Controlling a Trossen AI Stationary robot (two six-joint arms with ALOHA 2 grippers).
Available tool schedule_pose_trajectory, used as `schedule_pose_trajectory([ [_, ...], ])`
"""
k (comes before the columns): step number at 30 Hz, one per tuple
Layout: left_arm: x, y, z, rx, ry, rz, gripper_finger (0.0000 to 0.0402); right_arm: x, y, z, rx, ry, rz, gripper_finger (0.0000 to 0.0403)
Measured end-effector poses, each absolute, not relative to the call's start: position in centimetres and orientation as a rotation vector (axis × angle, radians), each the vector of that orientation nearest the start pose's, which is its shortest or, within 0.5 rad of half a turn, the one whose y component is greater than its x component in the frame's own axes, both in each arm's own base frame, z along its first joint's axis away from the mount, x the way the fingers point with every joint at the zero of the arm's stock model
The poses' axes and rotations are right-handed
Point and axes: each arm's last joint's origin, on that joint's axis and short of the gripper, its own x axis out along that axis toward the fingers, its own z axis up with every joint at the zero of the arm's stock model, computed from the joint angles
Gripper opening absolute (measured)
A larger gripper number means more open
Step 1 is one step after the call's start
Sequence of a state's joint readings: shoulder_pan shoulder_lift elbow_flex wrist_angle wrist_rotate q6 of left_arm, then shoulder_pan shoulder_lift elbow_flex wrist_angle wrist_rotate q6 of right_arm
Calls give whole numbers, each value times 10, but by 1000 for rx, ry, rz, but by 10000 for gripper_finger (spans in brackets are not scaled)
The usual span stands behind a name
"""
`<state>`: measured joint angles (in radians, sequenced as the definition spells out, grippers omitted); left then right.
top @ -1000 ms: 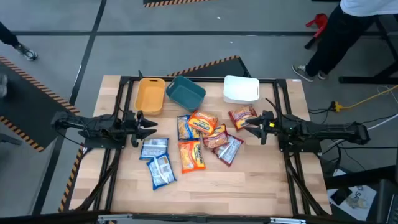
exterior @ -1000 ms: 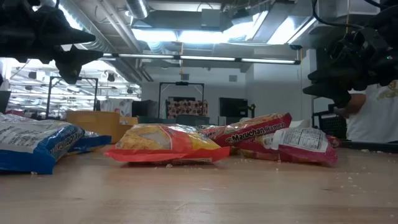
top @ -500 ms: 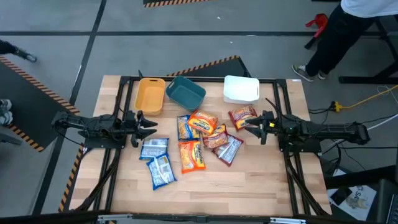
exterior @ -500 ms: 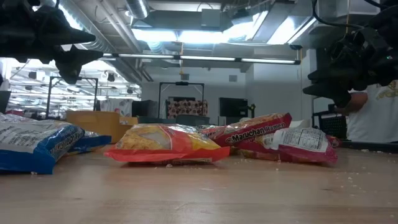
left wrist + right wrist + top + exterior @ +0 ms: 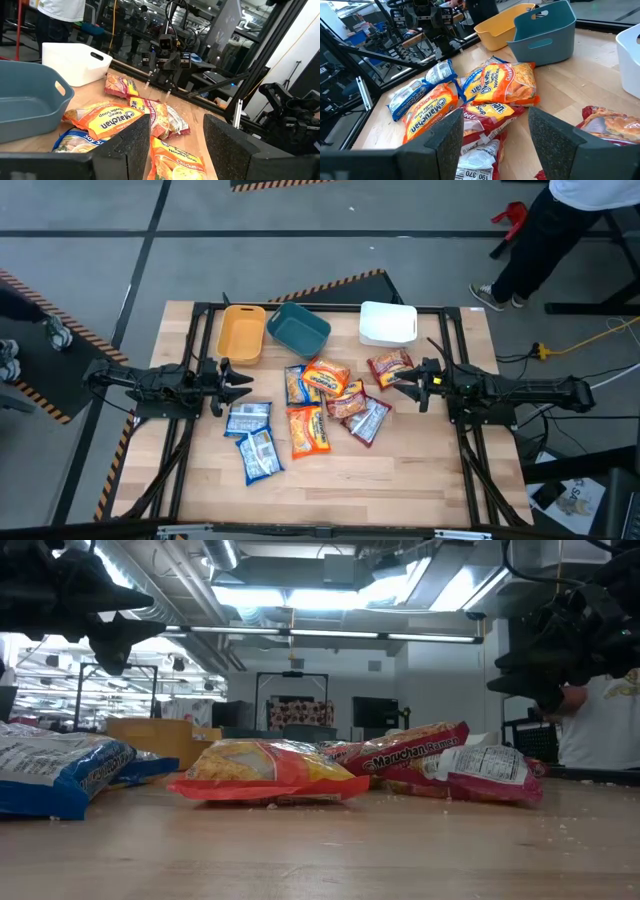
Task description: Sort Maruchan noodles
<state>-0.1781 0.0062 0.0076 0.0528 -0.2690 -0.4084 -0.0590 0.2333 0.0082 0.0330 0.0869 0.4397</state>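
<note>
Your left gripper [image 5: 243, 387] at table's 9 o'clock, fingers apart, nothing between them, hanging above wood. Right gripper [image 5: 400, 383] at 3 o'clock, same deal: spread, empty. Noodles [image 5: 310, 405] heaped mid-table between the two; blue packs [image 5: 254, 438] toward 7, red pack [image 5: 389, 367] just off right gripper's tips. Yellow bin [image 5: 241, 333], teal bin [image 5: 299, 328], white bin [image 5: 388, 324] lined along 12 o'clock edge. Person [image 5: 545, 225] standing past table, around 1 o'clock.
</note>
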Motion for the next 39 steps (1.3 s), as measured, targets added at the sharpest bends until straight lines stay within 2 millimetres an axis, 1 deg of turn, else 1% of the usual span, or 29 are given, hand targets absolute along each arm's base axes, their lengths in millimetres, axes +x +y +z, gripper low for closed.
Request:
schedule_pose_trajectory([
  [5, 96, -10, 171, -420, -71, 79, 176, 110, -9, 151, 442, 144, -178, 209],
  [7, 96, -10, 171, -420, -71, 79, 176, 110, -7, 150, 514, 162, -126, 209],
  [11, 96, -10, 171, -420, -71, 79, 176, 110, -2, 151, 735, 203, 28, 209],
  [13, 96, -9, 171, -420, -72, 85, 176, 110, -1, 152, 776, 213, 71, 209],
  [15, 96, -8, 172, -424, -90, 117, 176, 110, -1, 152, 821, 218, 71, 209],
  [19, 96, -7, 174, -464, -129, 170, 176, 110, -4, 151, 1012, 179, -63, 209],
  [24, 94, -5, 183, -493, -233, 196, 176, 110, -5, 151, 1130, 154, -106, 209],
  [28, 91, -4, 193, -526, -340, 191, 176, 110, -6, 151, 1113, 135, -135, 209],
  [34, 90, -3, 197, -536, -385, 201, 176, 110, -10, 152, 1091, 48, -266, 209],
  [36, 89, -2, 200, -585, -422, 215, 176, 110, -11, 152, 1091, 21, -297, 209],
  [39, 87, -2, 203, -690, -471, 188, 176, 110, -12, 153, 1108, 0, -306, 209],
])
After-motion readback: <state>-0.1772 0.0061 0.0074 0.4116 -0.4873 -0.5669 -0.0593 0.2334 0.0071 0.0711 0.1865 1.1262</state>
